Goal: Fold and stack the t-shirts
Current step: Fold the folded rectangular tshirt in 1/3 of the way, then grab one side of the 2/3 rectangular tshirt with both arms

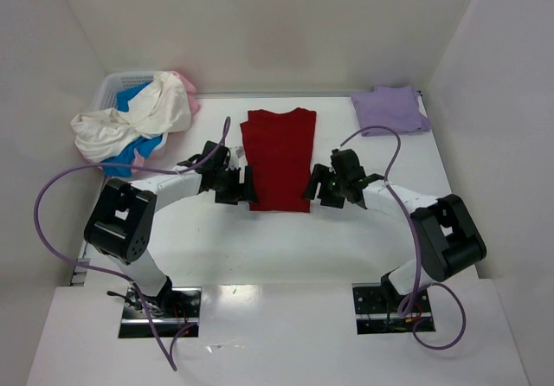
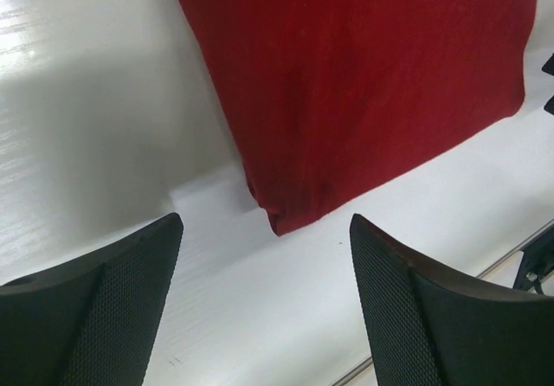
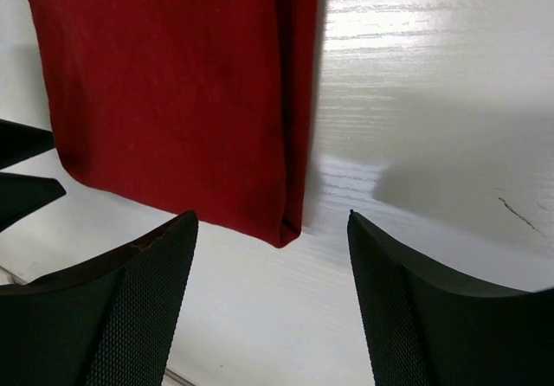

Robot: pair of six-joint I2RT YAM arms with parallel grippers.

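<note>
A dark red t-shirt (image 1: pixel 279 158) lies flat on the white table, folded into a long narrow rectangle. My left gripper (image 1: pixel 245 189) hovers open at its near left corner (image 2: pixel 286 221), nothing between the fingers. At the near right corner (image 3: pixel 290 234) my right gripper (image 1: pixel 310 187) is open too and holds nothing. A folded pale lavender t-shirt (image 1: pixel 389 109) lies at the back right. Cream-white (image 1: pixel 138 118), bright blue (image 1: pixel 132 100) and pink (image 1: pixel 183 83) t-shirts spill out of the basket at the back left.
The white lattice basket (image 1: pixel 117 87) stands in the back left corner against the wall. White walls close the table on the left, back and right. Purple cables loop from both arms over the table.
</note>
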